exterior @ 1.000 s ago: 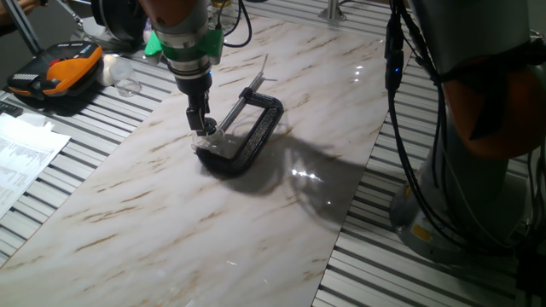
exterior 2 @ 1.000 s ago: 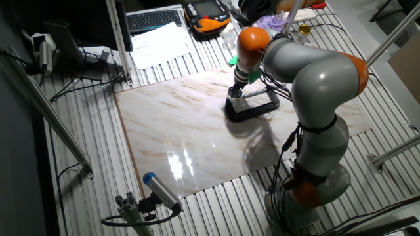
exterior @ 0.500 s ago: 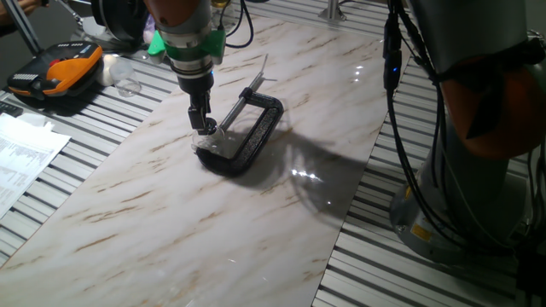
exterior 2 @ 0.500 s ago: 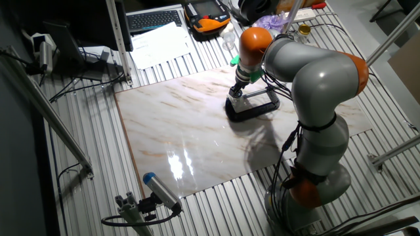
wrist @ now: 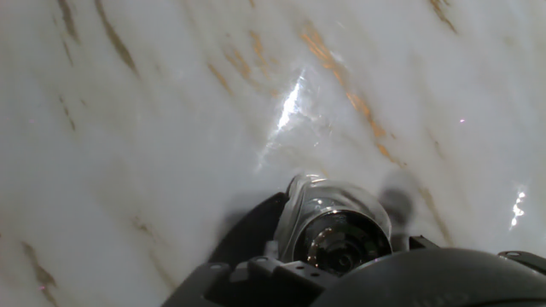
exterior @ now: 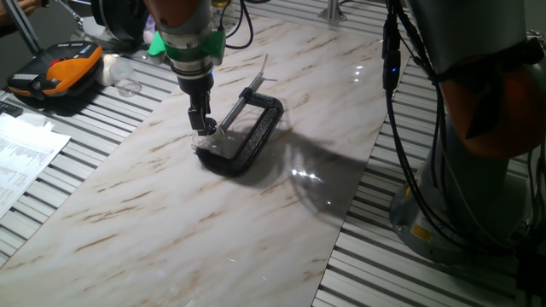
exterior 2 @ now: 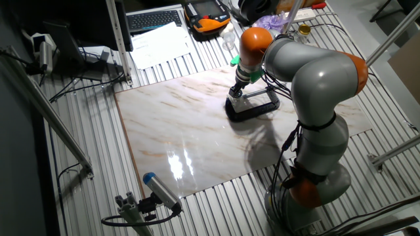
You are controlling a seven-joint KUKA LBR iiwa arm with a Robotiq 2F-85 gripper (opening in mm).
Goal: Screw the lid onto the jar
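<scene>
Arm leans over far half of marble table [exterior: 171,222], hand pointing straight down. Gripper [exterior: 204,128] sits low at near end of black clamp [exterior: 252,136], right at the jar [exterior: 209,147]. Cannot tell if fingers are spread or pinching. Fixed views show jar only as small clear blur. Hand view shows more: round silvery lid [wrist: 339,232] with dark middle, right under hand, on the jar, black clamp beside it.

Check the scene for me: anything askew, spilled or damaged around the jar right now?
No spill or damage shows. The gripper is down at the clamp, which lies flat on the marble table. In the hand view the lid looks round and level. The jar itself is too hidden to judge.
</scene>
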